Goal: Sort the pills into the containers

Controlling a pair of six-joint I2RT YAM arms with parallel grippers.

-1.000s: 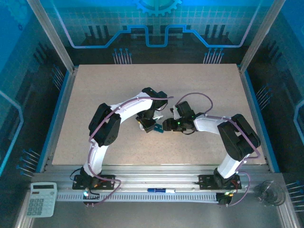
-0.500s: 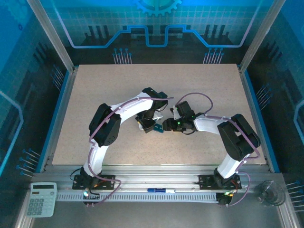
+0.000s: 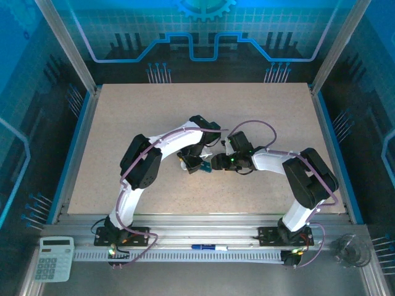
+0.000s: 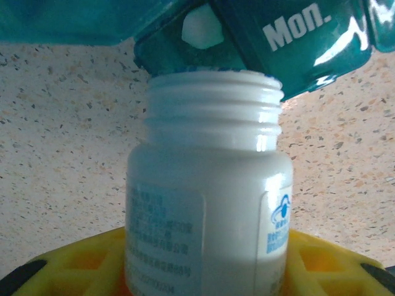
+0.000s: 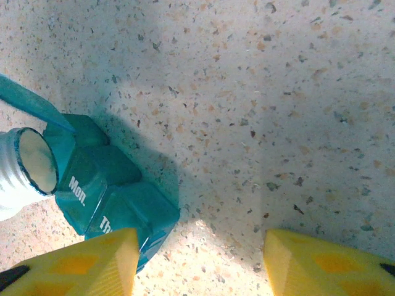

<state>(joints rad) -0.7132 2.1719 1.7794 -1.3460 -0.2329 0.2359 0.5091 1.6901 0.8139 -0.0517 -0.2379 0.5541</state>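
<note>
The left gripper [image 4: 197, 268] is clamped on a white, uncapped pill bottle [image 4: 207, 203]. The bottle's threaded mouth presses against the teal pill box [image 5: 117, 203] just ahead of the grip. A white pill [image 4: 202, 28] shows in the compartment beside the one marked "Mon." The right gripper [image 5: 200, 246] stands open over bare table [image 5: 278, 92], with the box just beside one of its fingers [image 5: 80, 265].

In the right wrist view, the pill box [image 5: 105, 197] lies lower left on the bench [image 5: 278, 92], with a bottle [image 5: 18, 179] against its left end at the frame's left edge. From the left wrist, a pill [image 4: 202, 28] sits inside the compartment above the bottle's mouth. In the top view, a calculator [image 3: 52, 259] lies lower left, off the bench.
</note>
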